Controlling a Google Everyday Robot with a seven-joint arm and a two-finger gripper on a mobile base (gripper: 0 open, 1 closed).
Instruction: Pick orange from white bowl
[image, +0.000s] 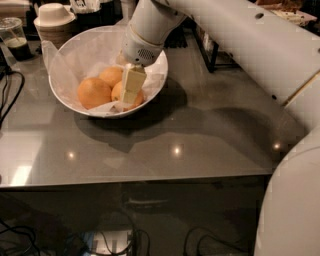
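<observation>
The white bowl (60, 92), lined with crinkled paper, stands on the grey table at the back left and holds three oranges. My gripper (125, 100) reaches down into the bowl from the upper right and sits right on the rightmost orange (138, 97), covering most of it. A second orange (93, 92) lies at the left and a third (110, 75) behind. I cannot tell whether there are dark marks on any of them.
Stacked beige-white lidded bowls (52, 17) and a clear cup with dark drink (14, 35) stand behind the bowl. Black cables (7, 95) run along the left edge. A dark rack (207, 47) stands at the back. The table's front edge (135, 180) is near.
</observation>
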